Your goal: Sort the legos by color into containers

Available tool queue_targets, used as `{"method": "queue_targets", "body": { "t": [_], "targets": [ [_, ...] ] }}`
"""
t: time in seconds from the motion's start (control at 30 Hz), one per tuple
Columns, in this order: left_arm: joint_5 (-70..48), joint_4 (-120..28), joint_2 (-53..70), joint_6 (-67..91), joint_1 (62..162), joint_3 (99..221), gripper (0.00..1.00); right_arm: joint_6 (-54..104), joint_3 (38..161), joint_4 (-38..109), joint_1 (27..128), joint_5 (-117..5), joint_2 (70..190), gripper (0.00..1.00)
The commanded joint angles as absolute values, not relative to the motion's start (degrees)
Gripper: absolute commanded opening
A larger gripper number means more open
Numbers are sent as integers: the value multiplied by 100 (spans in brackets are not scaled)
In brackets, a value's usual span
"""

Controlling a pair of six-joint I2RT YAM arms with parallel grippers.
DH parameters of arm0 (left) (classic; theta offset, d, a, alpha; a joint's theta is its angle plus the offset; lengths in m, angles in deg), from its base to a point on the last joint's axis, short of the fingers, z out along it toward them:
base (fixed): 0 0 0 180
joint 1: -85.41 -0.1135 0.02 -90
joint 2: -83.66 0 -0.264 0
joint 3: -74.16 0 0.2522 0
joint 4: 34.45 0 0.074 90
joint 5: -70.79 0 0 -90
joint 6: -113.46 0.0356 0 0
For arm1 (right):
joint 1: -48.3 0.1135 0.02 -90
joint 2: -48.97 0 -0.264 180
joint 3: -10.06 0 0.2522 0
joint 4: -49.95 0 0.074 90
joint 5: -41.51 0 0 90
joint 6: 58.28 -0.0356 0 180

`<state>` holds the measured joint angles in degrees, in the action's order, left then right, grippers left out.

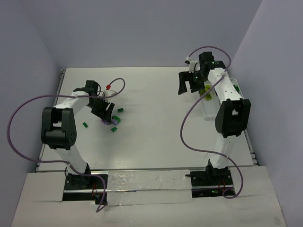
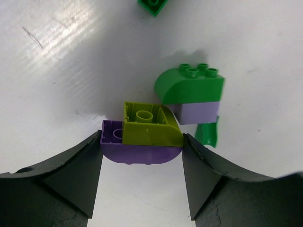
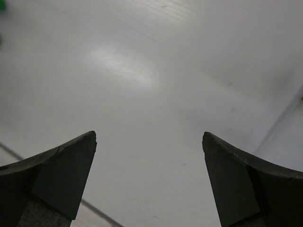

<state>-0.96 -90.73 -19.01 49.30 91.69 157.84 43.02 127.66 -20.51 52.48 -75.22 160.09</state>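
In the left wrist view, a purple lego point(image 2: 137, 153) with a yellow-green lego point(image 2: 149, 127) stuck on it lies on the table. My left gripper point(image 2: 142, 142) is shut on the pair, one finger against each end. Just beyond them a green curved lego point(image 2: 189, 87) sits on a lavender lego point(image 2: 196, 112), with a dark green piece point(image 2: 207, 133) beside it. From above, the left gripper point(image 1: 106, 113) is down among scattered green legos point(image 1: 85, 125). My right gripper point(image 1: 188, 85) hangs open and empty at the far right, next to a white container point(image 1: 207, 112).
Another green lego point(image 2: 152, 5) lies at the top edge of the left wrist view. Small green bricks point(image 1: 120, 110) point(image 1: 113, 128) sit around the left gripper. The right wrist view holds only bare table under the fingers point(image 3: 71, 165). Cables loop beside both arms.
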Motion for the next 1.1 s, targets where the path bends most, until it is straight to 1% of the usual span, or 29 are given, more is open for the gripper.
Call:
{"method": "queue_targets", "body": {
  "t": [0.0,0.07,0.13,0.33,0.4,0.6,0.9,1.07],
  "targets": [
    [759,-9196,-1144,5009,9173,16324,47,3243,11997,-664,5585,-9139,15124,100],
    [1229,-9321,-906,5012,9211,16605,47,2753,11739,-216,5867,-9461,14979,100],
    [1533,-9495,-748,5009,9324,16825,47,2367,11734,48,6095,-9786,14987,100],
    [1795,-9408,-304,4804,10175,16921,46,1433,11971,653,6701,-10302,15155,100],
    [1745,-9256,-137,4707,10556,16878,46,1329,12079,704,6899,-10299,15209,100],
    [1787,-9155,-63,4525,11020,17002,45,1229,12094,718,7353,-10229,15347,100],
    [1661,-9133,-90,4473,11254,17115,44,1257,11881,631,7649,-10368,15415,100],
    [1586,-9084,-106,4464,11361,17107,44,1151,11813,674,7747,-10637,15548,99]
  ]
}}
